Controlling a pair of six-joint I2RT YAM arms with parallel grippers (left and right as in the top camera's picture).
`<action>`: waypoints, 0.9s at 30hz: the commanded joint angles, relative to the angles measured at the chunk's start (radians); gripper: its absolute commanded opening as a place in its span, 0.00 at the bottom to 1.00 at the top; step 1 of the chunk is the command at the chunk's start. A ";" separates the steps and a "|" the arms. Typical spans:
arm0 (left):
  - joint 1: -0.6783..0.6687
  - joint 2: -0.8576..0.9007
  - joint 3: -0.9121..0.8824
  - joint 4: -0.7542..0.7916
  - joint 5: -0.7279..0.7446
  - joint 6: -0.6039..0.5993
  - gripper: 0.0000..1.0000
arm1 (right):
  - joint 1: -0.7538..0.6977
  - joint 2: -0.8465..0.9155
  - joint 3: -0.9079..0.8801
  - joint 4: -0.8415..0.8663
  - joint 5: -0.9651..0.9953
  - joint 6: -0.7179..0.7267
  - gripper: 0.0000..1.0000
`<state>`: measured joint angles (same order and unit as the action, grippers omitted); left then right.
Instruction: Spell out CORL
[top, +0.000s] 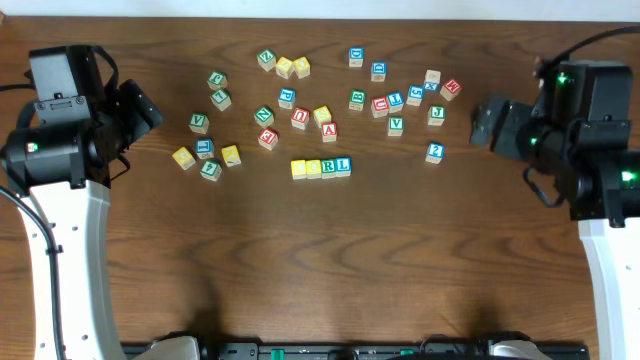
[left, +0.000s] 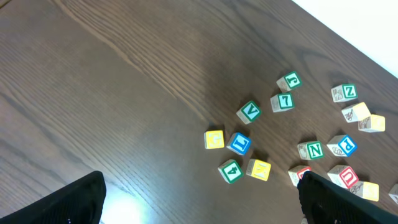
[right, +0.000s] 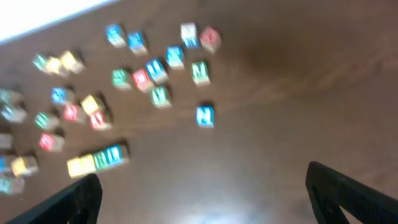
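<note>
A row of four letter blocks (top: 321, 167) lies in the middle of the table: two yellow ones, then a green R and a blue L. It also shows blurred in the right wrist view (right: 98, 160). Many loose letter blocks (top: 330, 95) lie scattered behind it. My left gripper (left: 202, 202) is open and empty, raised at the left side, with blocks such as the green 4 (left: 231, 170) ahead of it. My right gripper (right: 205, 196) is open and empty, raised at the right side.
A lone blue block (top: 435, 152) lies right of the row. A group of yellow, blue and green blocks (top: 205, 152) lies left of it. The wooden table (top: 330, 260) stretches bare toward the front edge.
</note>
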<state>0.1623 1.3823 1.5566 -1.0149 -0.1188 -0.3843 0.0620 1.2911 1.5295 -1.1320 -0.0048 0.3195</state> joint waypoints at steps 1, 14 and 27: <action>0.003 0.004 0.014 -0.002 -0.013 0.014 0.98 | -0.003 0.003 0.003 -0.012 0.053 -0.025 0.99; 0.003 0.004 0.014 -0.002 -0.013 0.014 0.98 | -0.010 -0.354 -0.436 0.461 0.013 -0.165 0.99; 0.003 0.004 0.014 -0.002 -0.013 0.014 0.98 | -0.008 -1.090 -1.316 1.011 0.009 -0.179 0.99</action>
<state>0.1627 1.3842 1.5566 -1.0149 -0.1188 -0.3843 0.0612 0.2890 0.3099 -0.1448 0.0109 0.1516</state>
